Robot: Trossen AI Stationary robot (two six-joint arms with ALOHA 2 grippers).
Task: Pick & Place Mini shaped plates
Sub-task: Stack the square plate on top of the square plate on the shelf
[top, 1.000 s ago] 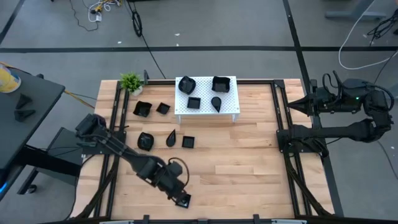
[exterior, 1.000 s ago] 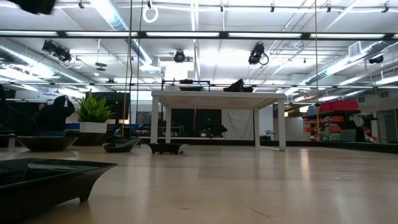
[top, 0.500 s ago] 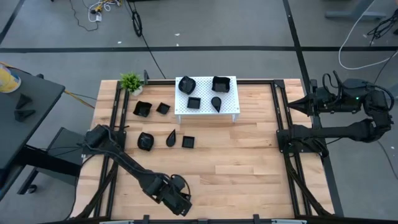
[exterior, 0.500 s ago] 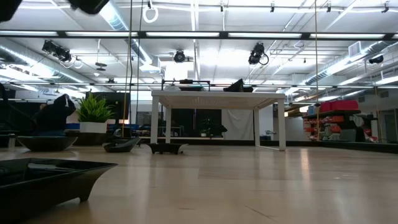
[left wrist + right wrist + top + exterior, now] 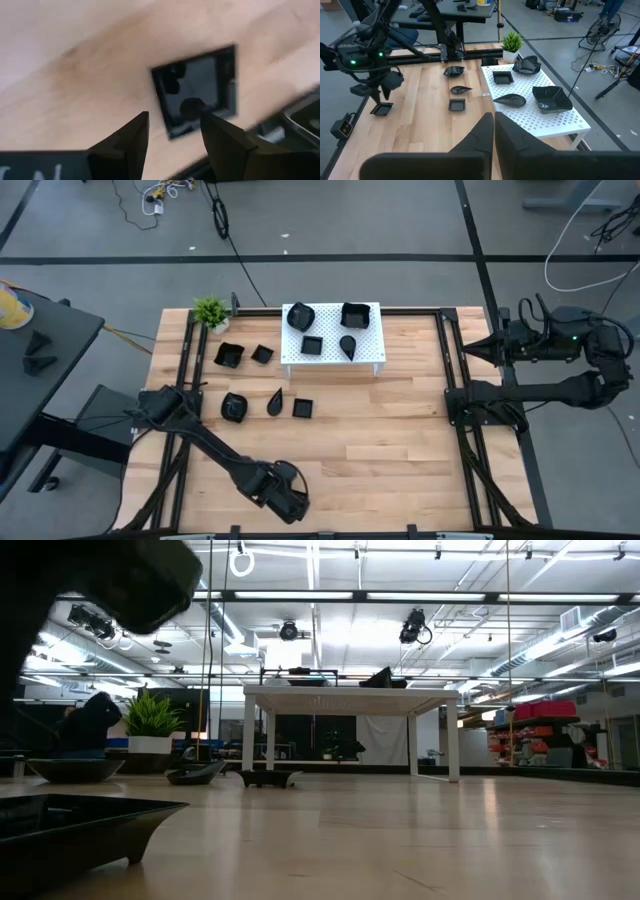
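While left gripper (image 5: 172, 132) hangs half open above the square plate (image 5: 197, 90) at six o'clock, four on the stand (image 5: 372, 355), six elsewhere.

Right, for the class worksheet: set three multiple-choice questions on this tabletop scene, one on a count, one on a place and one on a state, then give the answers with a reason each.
1. How many glossy black dishes sit on the white perforated stand? A two; B four; C six.
2. The left gripper hangs over: A that stand; B a small black square dish on the wooden table; C bare wood only.
3. Its fingers are: A open; B shut on the dish; C shut, empty.

Answers: B, four dishes show on the stand from above. B, the left wrist view looks down on the square dish. A, the fingers stand apart, clear of the dish.

The right gripper waits shut at the table's right side.
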